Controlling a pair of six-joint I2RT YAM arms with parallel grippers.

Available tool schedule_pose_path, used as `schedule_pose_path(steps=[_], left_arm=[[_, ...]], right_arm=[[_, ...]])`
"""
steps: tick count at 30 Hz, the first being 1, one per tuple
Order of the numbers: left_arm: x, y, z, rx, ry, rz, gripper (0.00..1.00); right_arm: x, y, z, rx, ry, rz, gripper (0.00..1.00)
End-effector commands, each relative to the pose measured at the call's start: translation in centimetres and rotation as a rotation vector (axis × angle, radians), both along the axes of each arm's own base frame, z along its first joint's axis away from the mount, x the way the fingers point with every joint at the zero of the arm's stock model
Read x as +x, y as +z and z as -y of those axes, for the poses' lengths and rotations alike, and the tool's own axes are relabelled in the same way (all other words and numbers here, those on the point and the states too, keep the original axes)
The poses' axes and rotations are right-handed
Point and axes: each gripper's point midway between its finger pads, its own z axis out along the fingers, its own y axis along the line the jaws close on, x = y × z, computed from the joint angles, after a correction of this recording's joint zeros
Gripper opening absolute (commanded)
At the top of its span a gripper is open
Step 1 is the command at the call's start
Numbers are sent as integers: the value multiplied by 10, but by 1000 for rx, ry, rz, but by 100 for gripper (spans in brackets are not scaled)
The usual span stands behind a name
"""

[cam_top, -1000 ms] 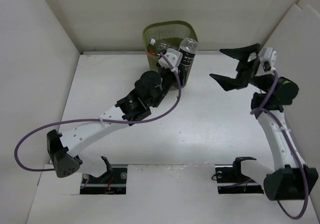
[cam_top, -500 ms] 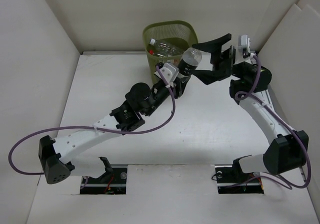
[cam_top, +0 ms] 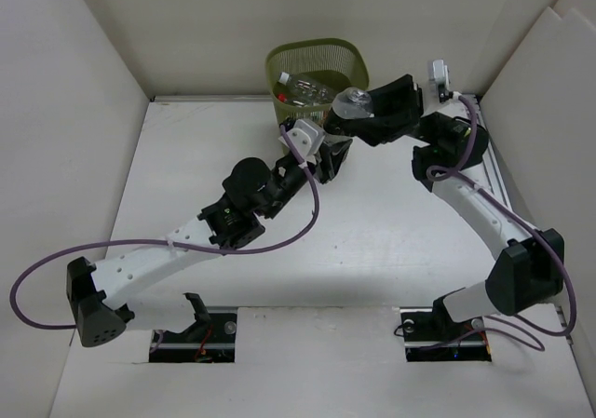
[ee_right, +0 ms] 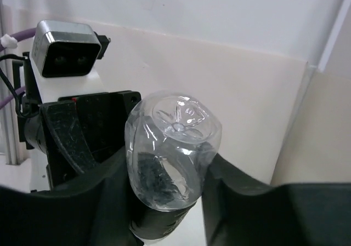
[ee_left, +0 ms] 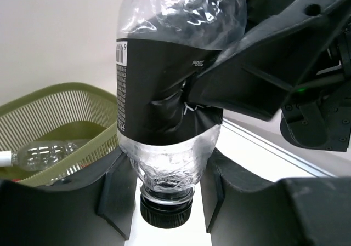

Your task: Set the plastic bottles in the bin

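Black-label bottle (cam_top: 352, 104) hangs in the air over the far part of the desk (cam_top: 177, 167), just beside the near right corner of the bin, and both my tools have hold of it.

My left tool (cam_top: 333, 150) comes at it from the near left, the arm stretched slantwise across the desk. It is clamped on the black-label bottle at its shoulder, just above the cap. In my left wrist view the bottle stands upside down, its black cap (ee_left: 166, 205) towards my wrist. My two fingers (ee_left: 118, 194) press against the clear plastic on either side. The crinkled clear base points away from me.

My right tool (cam_top: 371, 111) reaches in from the right and is closed across the other half of the same bottle. One finger (ee_left: 258, 70) lies against the black label, which is dented where the tip meets it. In my right wrist view the clear base fills the gap between my fingers (ee_right: 107, 186) and touches both. The white camera block (ee_right: 66, 49) on my left wrist shows just behind it.

Past the bottle stands the bin (cam_top: 279, 62), olive-green mesh, upright at the far edge of the desk by the wall (cam_top: 205, 27). Inside it lies a second bottle (cam_top: 303, 89), clear, on its side, with some red at its left end.
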Motion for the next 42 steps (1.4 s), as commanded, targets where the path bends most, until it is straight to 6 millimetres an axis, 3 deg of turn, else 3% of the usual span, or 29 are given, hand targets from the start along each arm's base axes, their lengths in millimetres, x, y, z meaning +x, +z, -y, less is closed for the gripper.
schedule_pose_path(steps=[1,2,4,6,8,10,12,13,15,17,18,19,20,21,22,23,24,25,26,27,29,31,32,34,36,38,39,41,42], left_arm=[[-4,21,-4,-50,5,22,19],[-2,21,-6,-52,16,19,25],[4,17,-8,-58,51,-4,49],[9,21,-16,-86,100,-22,100],[13,20,-20,-109,128,-46,100],[18,13,-27,-124,178,-91,100],[18,10,-37,-170,202,-135,100],[20,-3,-41,-162,228,-165,100],[20,-18,-47,-163,254,-210,100],[20,-37,-52,-166,279,-283,100],[18,-43,-54,-164,278,-305,100],[18,-49,-53,-157,278,-329,100],[18,-64,-56,-143,302,-386,100],[18,-69,-58,-136,318,-411,100],[16,-75,-63,-129,333,-435,100],[15,-87,-67,-86,358,-472,100],[15,-87,-76,-113,395,-499,100],[15,-96,-80,-99,420,-523,100],[12,-92,-89,-114,438,-534,100],[10,-101,-99,-83,478,-549,100],[7,-108,-110,-96,517,-585,100],[9,-108,-123,-100,552,-610,100],[10,-111,-125,-101,556,-624,100],[13,-113,-132,-113,577,-646,100],[16,-116,-131,-107,594,-652,100],[16,-120,-126,-104,588,-665,100],[16,-124,-127,-96,591,-668,100],[18,-135,-123,-74,601,-681,100],[20,-139,-121,-70,605,-689,100]], right_arm=[[-26,35,6,93,11,170,1],[-27,38,7,96,11,178,0],[-31,41,5,100,22,186,0],[-29,40,4,93,22,168,0],[-20,47,5,86,-10,177,0],[11,46,6,50,-87,153,0],[28,58,10,41,-140,182,0],[49,51,7,27,-149,150,0],[68,65,14,47,-191,193,0],[113,50,12,42,-247,175,0],[124,62,17,58,-275,212,0],[136,59,14,57,-287,230,0],[174,30,5,31,-296,157,0],[183,44,8,41,-315,200,0],[198,34,4,21,-319,190,0],[238,-5,-5,-37,-337,100,7],[249,-15,-8,-57,-338,88,27],[252,-6,-9,-47,-339,111,64],[260,-13,-11,-55,-342,103,100],[274,-27,-9,-70,-350,69,100],[274,-27,-9,-71,-354,77,100],[265,-10,0,-63,-383,108,100],[268,-16,7,-80,-400,86,100],[253,-1,11,-123,-425,95,100],[260,-11,31,-186,-500,47,100],[248,1,50,-239,-591,86,100],[250,-8,60,-265,-613,69,100],[237,-2,74,-285,-635,77,100],[237,-14,79,-301,-644,57,100]])
